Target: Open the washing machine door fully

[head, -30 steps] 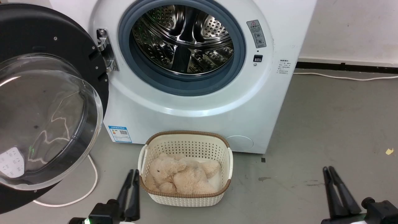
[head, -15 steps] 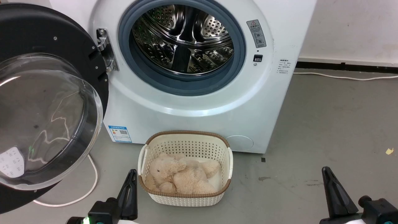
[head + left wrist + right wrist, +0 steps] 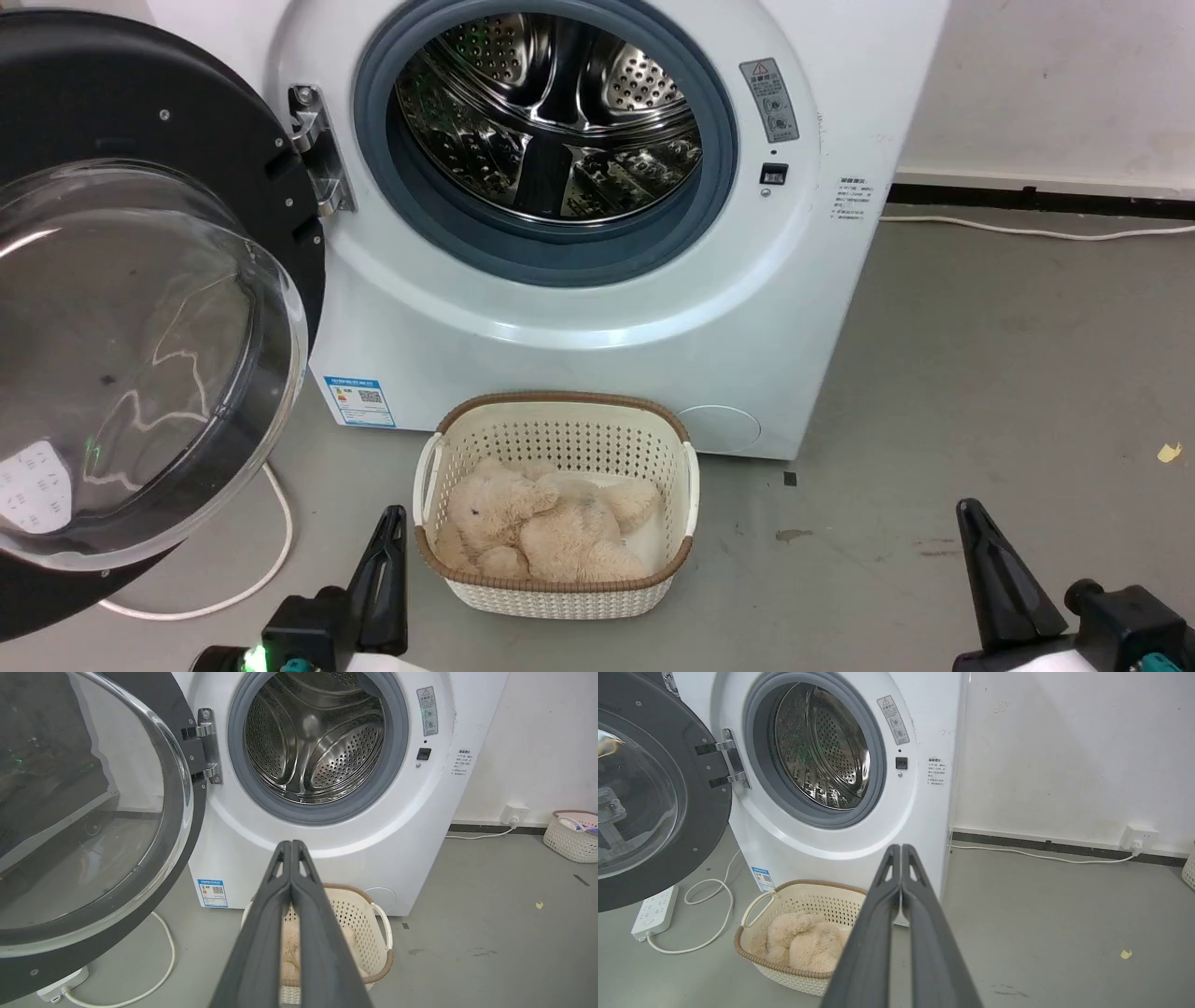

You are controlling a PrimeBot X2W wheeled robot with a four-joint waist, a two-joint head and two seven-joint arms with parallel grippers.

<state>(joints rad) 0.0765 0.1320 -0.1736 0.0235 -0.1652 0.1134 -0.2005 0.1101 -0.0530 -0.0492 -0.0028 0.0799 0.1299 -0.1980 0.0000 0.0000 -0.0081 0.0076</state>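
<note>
Glass bulges from the middle of the washing machine door (image 3: 140, 327), a wide black disc swung clear of the opening. It stands out to the left of the white washing machine (image 3: 579, 317), hung on a metal hinge (image 3: 313, 149) at the opening's left edge. Its inner face, with the clear bowl, is turned toward the head camera. To its right the opening shows a grey-blue rubber ring (image 3: 560, 257) around the perforated steel drum (image 3: 551, 112).

On the grey floor (image 3: 980, 355) just in front of the machine sits a cream basket (image 3: 560, 409) with a brown rim, and a beige plush toy (image 3: 541, 532) lies in it. A white cable (image 3: 275, 551) loops on the floor under the door's lower edge, and in the right wrist view it runs to a white power strip (image 3: 656, 910).

The left gripper (image 3: 396, 515) is low, just left of the basket and well apart from the door — its two fingers are pressed together with nothing between them. The right gripper (image 3: 969, 506) is low at the right, over the floor, well apart from machine and basket — its fingers likewise pressed tight on nothing.
</note>
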